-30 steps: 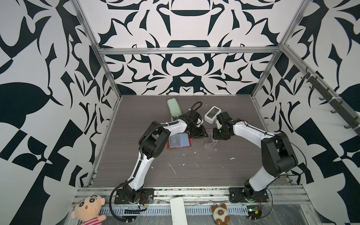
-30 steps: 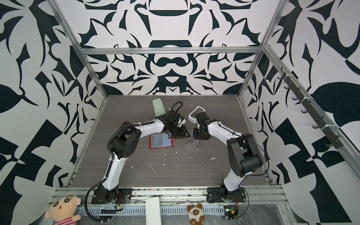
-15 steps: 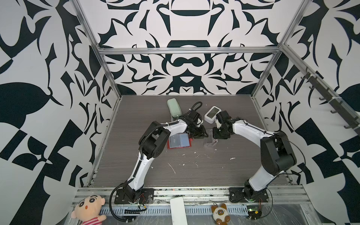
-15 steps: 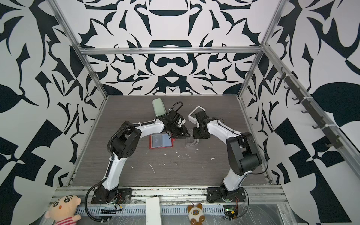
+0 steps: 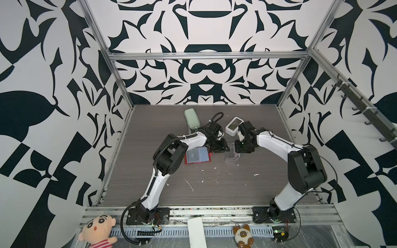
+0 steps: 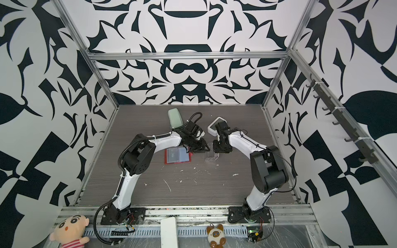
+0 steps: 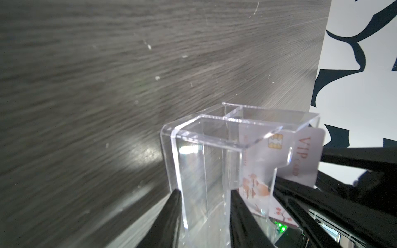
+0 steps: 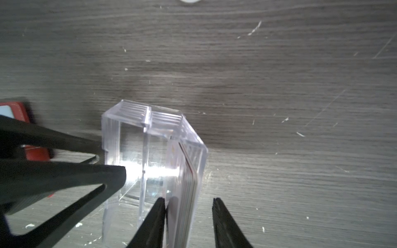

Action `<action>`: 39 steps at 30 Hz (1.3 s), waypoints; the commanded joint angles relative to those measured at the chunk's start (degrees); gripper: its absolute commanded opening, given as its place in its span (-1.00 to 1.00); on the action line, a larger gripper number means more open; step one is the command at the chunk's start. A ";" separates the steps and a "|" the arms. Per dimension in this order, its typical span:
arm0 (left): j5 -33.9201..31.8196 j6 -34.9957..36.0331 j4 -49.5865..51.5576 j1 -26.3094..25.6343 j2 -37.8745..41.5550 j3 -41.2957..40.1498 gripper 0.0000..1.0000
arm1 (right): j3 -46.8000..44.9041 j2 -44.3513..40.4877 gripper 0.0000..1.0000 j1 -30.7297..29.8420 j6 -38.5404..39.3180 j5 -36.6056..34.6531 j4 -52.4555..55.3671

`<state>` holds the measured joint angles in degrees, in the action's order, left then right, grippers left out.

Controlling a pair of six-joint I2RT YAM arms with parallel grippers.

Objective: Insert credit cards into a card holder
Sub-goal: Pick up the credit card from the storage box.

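The card holder lies open on the table, red with clear sleeve pages; it also shows in the other top view and as a red corner. To its right stands a clear acrylic box. The credit cards stand on edge at one end of it, the outermost whitish with "VIP" lettering. My left gripper is shut on the box's empty compartment, a finger pressed on each wall. My right gripper is open astride the cards: one finger touches them inside the box, the other stands clear outside.
A mint-green oblong case lies behind the left wrist and a small white device behind the right wrist. White specks litter the dark wood-grain table. Patterned walls enclose three sides. Two plush toys sit beyond the front rail.
The right gripper's fingers have drawn slightly closer around the cards. Both arms, the box and the card holder stay where they were.
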<state>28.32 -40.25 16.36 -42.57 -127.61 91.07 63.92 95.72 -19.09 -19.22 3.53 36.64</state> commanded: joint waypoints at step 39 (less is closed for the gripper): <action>-4.80 -0.44 5.62 -0.06 -1.32 -0.97 -0.23 | 3.71 -6.22 -0.76 0.20 0.78 -2.82 5.79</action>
<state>28.10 -40.58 16.47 -42.63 -127.59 91.07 65.73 91.92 -19.18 -18.81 2.76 40.07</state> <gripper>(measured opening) 0.387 0.126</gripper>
